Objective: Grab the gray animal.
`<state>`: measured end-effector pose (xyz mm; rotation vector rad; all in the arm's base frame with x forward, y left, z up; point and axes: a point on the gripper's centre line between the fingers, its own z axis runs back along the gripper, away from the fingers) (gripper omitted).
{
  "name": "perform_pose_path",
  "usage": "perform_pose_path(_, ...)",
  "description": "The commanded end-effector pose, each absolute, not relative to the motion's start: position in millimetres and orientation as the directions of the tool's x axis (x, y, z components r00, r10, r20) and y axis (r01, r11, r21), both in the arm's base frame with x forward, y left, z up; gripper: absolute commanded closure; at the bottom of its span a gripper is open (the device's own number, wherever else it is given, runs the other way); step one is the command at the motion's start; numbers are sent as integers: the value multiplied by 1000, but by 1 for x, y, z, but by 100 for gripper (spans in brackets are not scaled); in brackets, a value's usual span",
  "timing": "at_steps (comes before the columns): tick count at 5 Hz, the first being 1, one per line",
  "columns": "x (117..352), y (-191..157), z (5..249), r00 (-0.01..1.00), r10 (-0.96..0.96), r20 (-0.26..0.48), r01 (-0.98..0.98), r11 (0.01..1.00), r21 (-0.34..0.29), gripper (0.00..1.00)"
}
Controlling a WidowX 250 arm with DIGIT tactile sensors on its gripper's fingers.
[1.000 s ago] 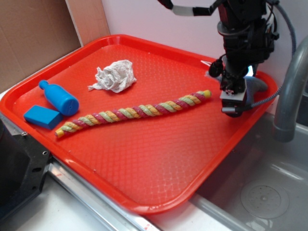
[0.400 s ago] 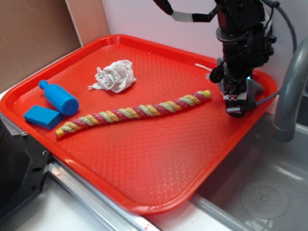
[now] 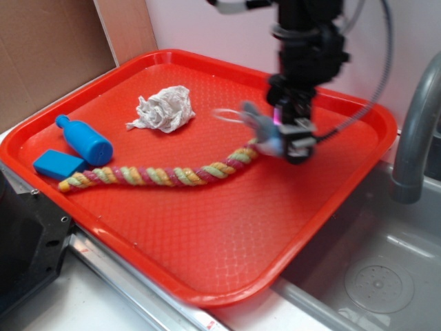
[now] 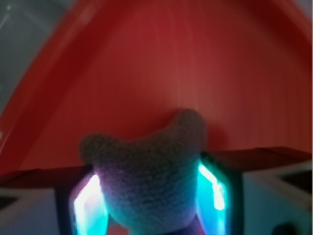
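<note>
The gray animal (image 3: 261,128) is a small gray plush with a pale fin sticking out to the left, blurred by motion. My gripper (image 3: 286,142) is shut on it over the right middle of the red tray (image 3: 227,234). In the wrist view the plush (image 4: 151,166) fills the gap between the two glowing pads (image 4: 212,188), which press on both its sides, so my gripper (image 4: 151,195) holds it. I cannot tell whether the plush touches the tray floor.
A multicoloured twisted rope (image 3: 158,175) lies across the tray, its right end right beside the held plush. A crumpled white paper wad (image 3: 164,109), a blue bottle (image 3: 86,141) and a blue block (image 3: 58,165) sit on the left. A gray faucet (image 3: 413,138) and sink (image 3: 372,276) are on the right.
The gripper has moved left from the tray's back right corner, bringing the gray animal with it. The rope has shifted left and bent; its left end now lies by the blue block.
</note>
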<state>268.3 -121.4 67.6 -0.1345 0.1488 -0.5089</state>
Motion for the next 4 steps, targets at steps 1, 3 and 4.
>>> perform_pose_path(1, 248, -88, 169, 1000, -21, 21, 23, 996, -92, 100)
perform_pose_path(3, 224, -58, 251, 902, 355, 246, -347, 935, -74, 100)
perform_pose_path(4, 229, -54, 255, 914, 352, 203, -350, 936, -43, 100)
